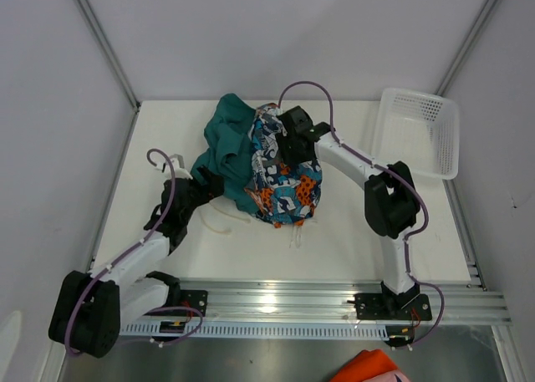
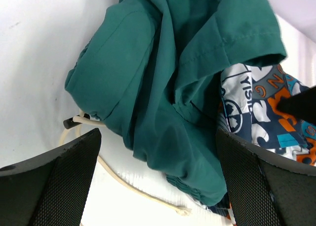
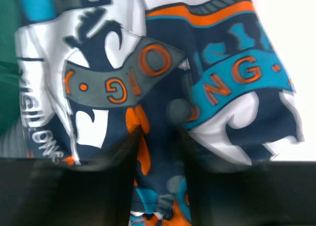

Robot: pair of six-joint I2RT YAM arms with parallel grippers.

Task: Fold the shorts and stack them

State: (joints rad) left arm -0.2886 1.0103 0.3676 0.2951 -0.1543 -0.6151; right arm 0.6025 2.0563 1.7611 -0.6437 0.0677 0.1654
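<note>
I read this as the opening step, sorting the pairs apart: neither is folded, and both lie bunched in one heap on the worktop (image 1: 359, 231), left of the white mesh basket (image 1: 418, 135) and well apart from it; the printed shorts (image 1: 284, 181) take the basket side of the heap and overlap the teal shorts (image 1: 226, 148), which lie on the side away from the basket; my right pincer (image 1: 286, 144) is down on the end of the printed pair that sits level with the basket; in its wrist view the dark fingers (image 3: 74, 191) straddle a ridge of the print, but they are blurred, and I cannot tell whether they bite the cloth or only bracket it; my left pincer (image 1: 194, 190) stands spread wide, holding nothing, at the edge of the heap farthest from the basket, looking over the teal cloth; as I judge it, the next move calls for a sure pinch on the print alone, with no teal caught in it, then a draw towards the basket to part the pairs; the printed pair's long axis runs roughly parallel to the basket's long side, though I cannot make out which end is its waistband; the teal pair is too crumpled for a clear axis, but its gathered waistband and pale drawstring (image 1: 219, 223) point away from the basket, towards the arm bases.
</note>
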